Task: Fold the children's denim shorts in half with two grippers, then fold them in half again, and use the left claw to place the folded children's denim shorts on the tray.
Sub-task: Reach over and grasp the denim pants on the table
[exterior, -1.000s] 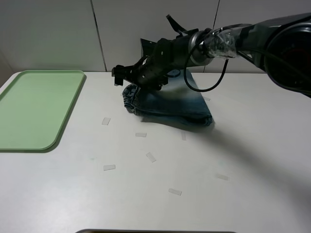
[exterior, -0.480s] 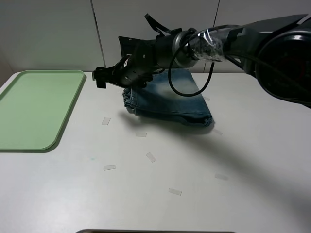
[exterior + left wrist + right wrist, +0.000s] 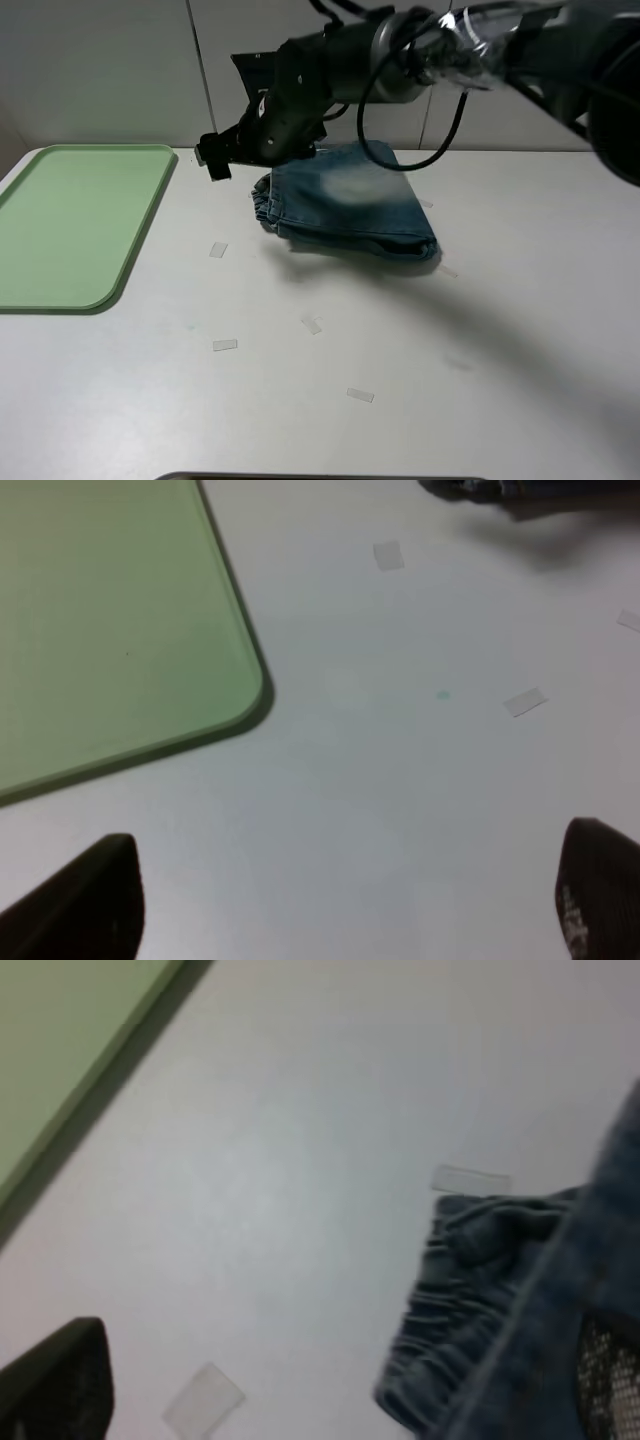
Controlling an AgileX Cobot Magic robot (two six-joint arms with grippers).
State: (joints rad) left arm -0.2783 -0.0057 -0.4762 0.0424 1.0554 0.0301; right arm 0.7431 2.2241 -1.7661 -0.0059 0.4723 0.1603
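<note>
The children's denim shorts are lying folded into a compact blue block on the white table, well apart from the tray and off its long side, with the gathered waistband facing the tray. The right gripper is hanging in the air between the tray and the shorts, much nearer the shorts. Its fingers are spread wide and gripping nothing, and its wrist view is showing only bare table and the waistband edge between them. The left gripper is hovering over the table just off the tray's rounded corner, its fingers likewise spread and empty. Judging by the tidy block, the folding is looking finished or nearly so, though how many layers are stacked cannot be told. The carry to the tray is looking like the left gripper's job to come. The right arm is stretching right over the shorts, so a left gripper coming in from the tray side is risking a knock against it unless that arm clears off. A pinch that is catching only the top layer is likely to let the fold fall open on the lift, and the thick elastic edge is liable to slip from a shallow bite. Dragging instead of lifting is risking the denim bunching, or snagging on the tray's raised rim and ending up half on, half off.
</note>
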